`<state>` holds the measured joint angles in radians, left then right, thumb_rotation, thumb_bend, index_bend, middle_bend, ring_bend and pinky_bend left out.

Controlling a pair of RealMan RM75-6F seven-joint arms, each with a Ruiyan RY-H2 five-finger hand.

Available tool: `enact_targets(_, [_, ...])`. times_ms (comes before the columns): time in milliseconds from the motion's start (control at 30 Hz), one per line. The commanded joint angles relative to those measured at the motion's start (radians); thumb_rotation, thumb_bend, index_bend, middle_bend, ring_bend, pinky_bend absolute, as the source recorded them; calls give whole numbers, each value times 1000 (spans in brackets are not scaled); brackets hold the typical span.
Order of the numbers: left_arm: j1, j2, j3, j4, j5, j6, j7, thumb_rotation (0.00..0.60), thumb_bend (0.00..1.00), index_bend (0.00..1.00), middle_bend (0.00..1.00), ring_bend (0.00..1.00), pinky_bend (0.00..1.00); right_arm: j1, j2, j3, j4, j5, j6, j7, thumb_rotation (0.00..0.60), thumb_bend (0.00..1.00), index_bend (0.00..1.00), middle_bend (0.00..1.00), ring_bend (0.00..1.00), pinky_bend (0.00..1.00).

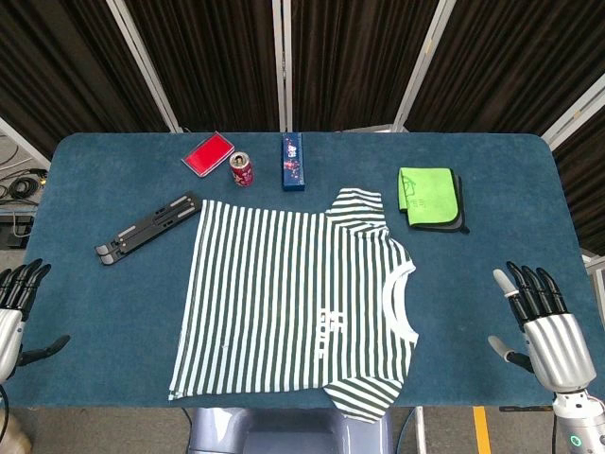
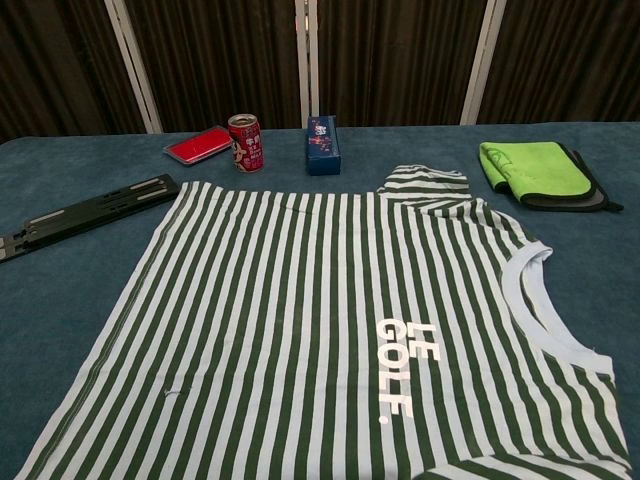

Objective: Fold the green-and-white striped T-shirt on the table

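Your green-and-white striped T-shirt (image 1: 293, 303) lies flat and unfolded on the blue table (image 1: 95, 312), collar toward your right hand (image 1: 544, 326). Only the head view shows your hands: left hand (image 1: 17, 307) and right hand hover above the table's near sides, fingers (image 1: 526, 287) spread and released, well apart from the shirt. The chest view alone reads the white "LE GOLF." print (image 2: 408, 368). Beyond the shirt stand a red can (image 2: 246, 142), a blue box (image 2: 323, 145) and a folded green cloth (image 2: 530, 166).

Red can (image 1: 242, 169), blue box (image 1: 294, 162), green cloth (image 1: 426, 194)
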<state>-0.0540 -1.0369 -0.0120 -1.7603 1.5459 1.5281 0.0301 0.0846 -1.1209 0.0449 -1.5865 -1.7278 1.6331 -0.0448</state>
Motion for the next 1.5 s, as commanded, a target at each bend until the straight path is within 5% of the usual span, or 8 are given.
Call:
enact_targets(33, [-3,-1,-1,2,-1,-6,2,600,0,0,0,0,0,2,-1,-1,-2,9,-10,-3,600,0,35,0,0,0])
enact_targets(300, [-8,1,-9,-8,-12,-10,15,600,0,0,0,0,0,40,-11,-48,40,-47,-94,7,600,0,57,0,0,0])
enact_targets(700, [-27,-18,-20,-3,-58,-54,61,600,0,0,0,0,0,201,-188,-236,456,-452,-149,191,600,0,270,26,0,0])
enact_targets(900, [-27,-25,-24,6,-72,-56,70,600,0,0,0,0,0,238,-298,-257,589,-519,-108,204,600,0,418,114,0,0])
enact_targets(1500, [-28,-34,-21,20,-75,-63,72,600,0,0,0,0,0,308,-503,-262,877,-550,38,188,600,0,452,163,0,0])
